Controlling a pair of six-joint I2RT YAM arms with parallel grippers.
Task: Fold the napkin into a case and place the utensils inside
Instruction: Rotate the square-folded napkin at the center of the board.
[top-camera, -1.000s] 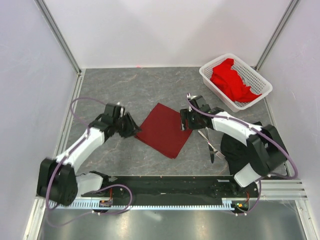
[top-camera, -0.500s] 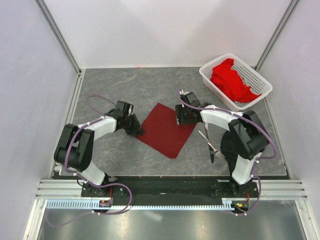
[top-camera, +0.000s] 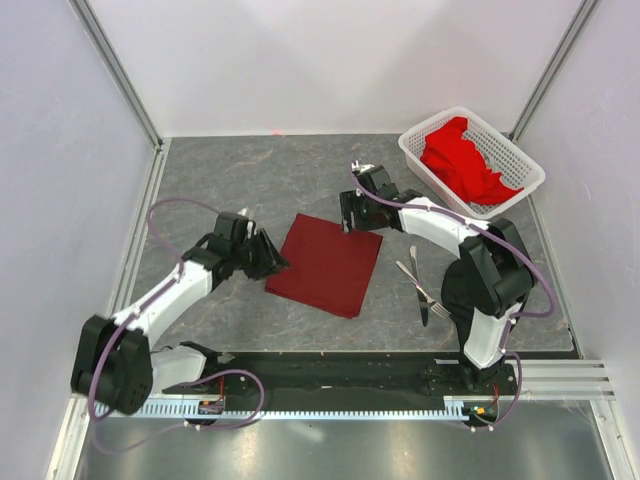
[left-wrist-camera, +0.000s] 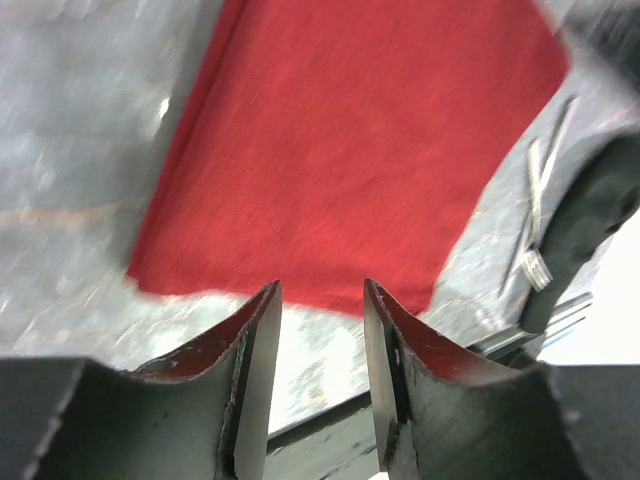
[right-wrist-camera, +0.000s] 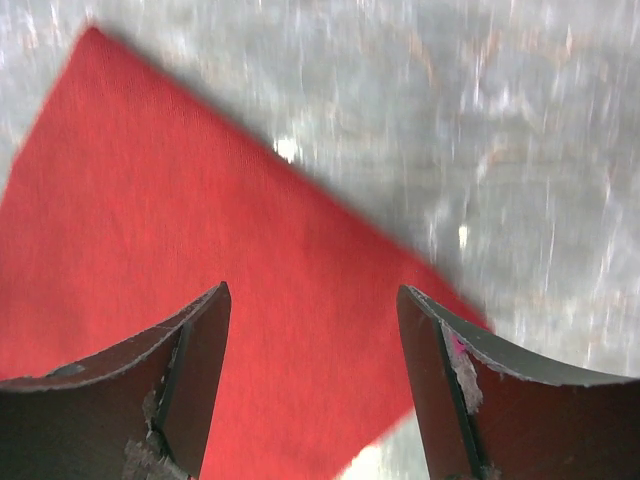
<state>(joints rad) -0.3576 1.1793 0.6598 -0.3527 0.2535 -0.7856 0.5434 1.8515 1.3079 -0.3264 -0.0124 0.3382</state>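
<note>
The dark maroon napkin lies flat and folded on the grey table. It also shows in the left wrist view and the right wrist view. My left gripper is open at the napkin's left edge, its fingertips just short of the cloth. My right gripper is open wide over the napkin's far right corner, empty. The silver knife and fork lie crossed on the table right of the napkin; they also show in the left wrist view.
A white lattice basket holding bright red cloth stands at the back right corner. Walls close the table at the left, back and right. The black base rail runs along the near edge.
The napkin has turned and slid slightly left. My right gripper has moved farther back and left to its far corner. My left arm has swung outward, its gripper staying at the left edge.
</note>
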